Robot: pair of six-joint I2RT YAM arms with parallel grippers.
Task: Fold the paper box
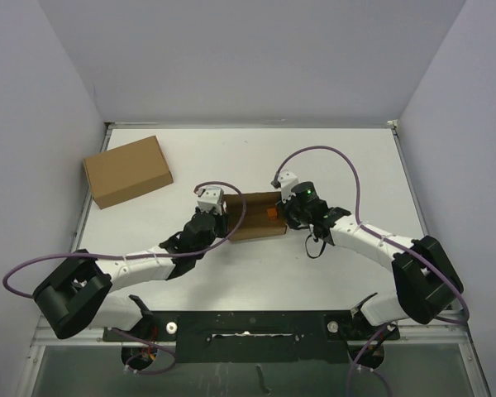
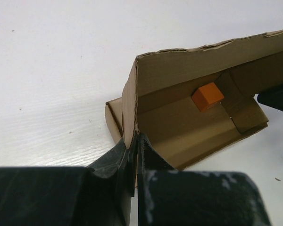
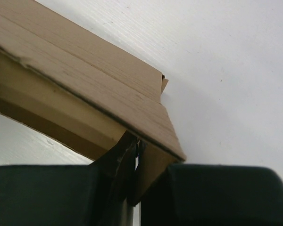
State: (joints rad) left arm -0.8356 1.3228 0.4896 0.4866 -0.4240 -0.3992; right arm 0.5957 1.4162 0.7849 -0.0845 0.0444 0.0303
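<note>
Left arm point(image 1: 140, 265): ran from the near-left base up and right toward mid-table. A purple cable point(image 1: 25, 277) looped off its base.
Right arm point(image 1: 372, 242): ran from the near-right base up and left toward mid-table. Its own purple cable arched far over it.
Left gripper point(image 1: 221, 222) point(image 2: 136, 141): all but closed, pinching the box's left end wall. One finger sat inside the wall and one outside, with only card between them.
Right gripper point(image 1: 288, 217) point(image 3: 137, 149): all but closed as well, clamped on a card panel at the box's right end. The wrist view showed just a thin slit between the fingers, with card in it. From the left wrist it showed as a dark shape at the box's far end.
Box point(image 1: 252, 225) point(image 2: 188, 132) point(image 3: 85, 89): mid-table, resting on the table between the two grippers and held at both ends. It was partly folded, with the tray formed and the inside open to view. One long panel with a ragged top edge stood raised and tilted over the tray. A short flap stuck out low at the left end.
Cube point(image 1: 272, 214) point(image 2: 207, 95): orange, inside the box toward its right end, against the inner fold. It touched neither gripper.
Big box point(image 1: 128, 170): plain brown, closed, at the far left of the table, turned a bit, well apart from the box and from both grippers.
Table point(image 1: 339, 165): white top with pale walls on the left, right and far sides.
</note>
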